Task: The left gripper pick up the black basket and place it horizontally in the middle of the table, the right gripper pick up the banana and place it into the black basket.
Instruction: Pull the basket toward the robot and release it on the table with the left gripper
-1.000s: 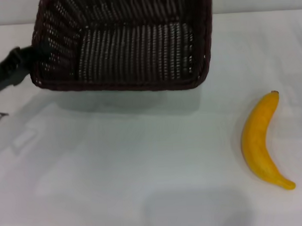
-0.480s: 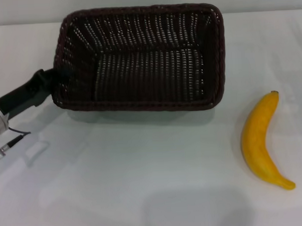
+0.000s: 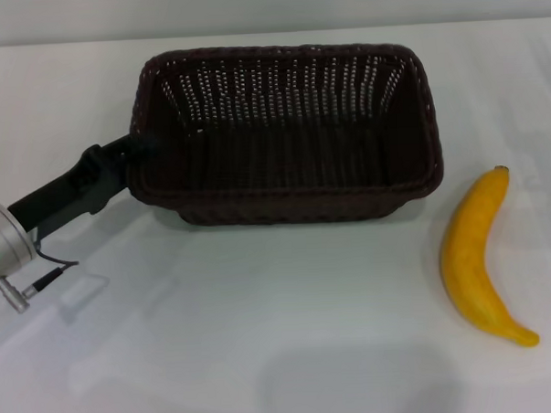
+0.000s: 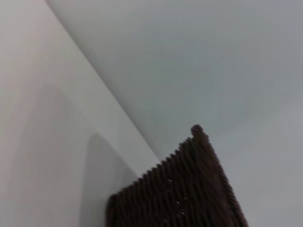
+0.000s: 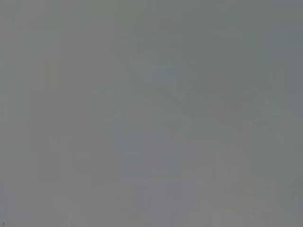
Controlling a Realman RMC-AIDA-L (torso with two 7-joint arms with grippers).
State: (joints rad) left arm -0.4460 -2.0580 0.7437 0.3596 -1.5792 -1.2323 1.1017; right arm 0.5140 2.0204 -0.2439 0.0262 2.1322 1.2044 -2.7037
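The black basket (image 3: 286,137) sits lengthwise across the middle of the white table (image 3: 262,317), its open top towards me and tilted a little. My left gripper (image 3: 138,148) is shut on the basket's left end rim, its black link and green-lit silver joint reaching in from the left edge. The basket's woven wall also shows in the left wrist view (image 4: 184,194). The banana (image 3: 477,253) lies on the table to the right of the basket, apart from it, stem end away from me. My right gripper is out of view.
The table's far edge meets a pale wall (image 3: 267,10) just behind the basket. A thin cable (image 3: 41,276) hangs off the left arm joint. The right wrist view shows only plain grey.
The left gripper has brought the basket down and to the right, from the top of the view to the table's middle, and levelled it. The banana has not moved.
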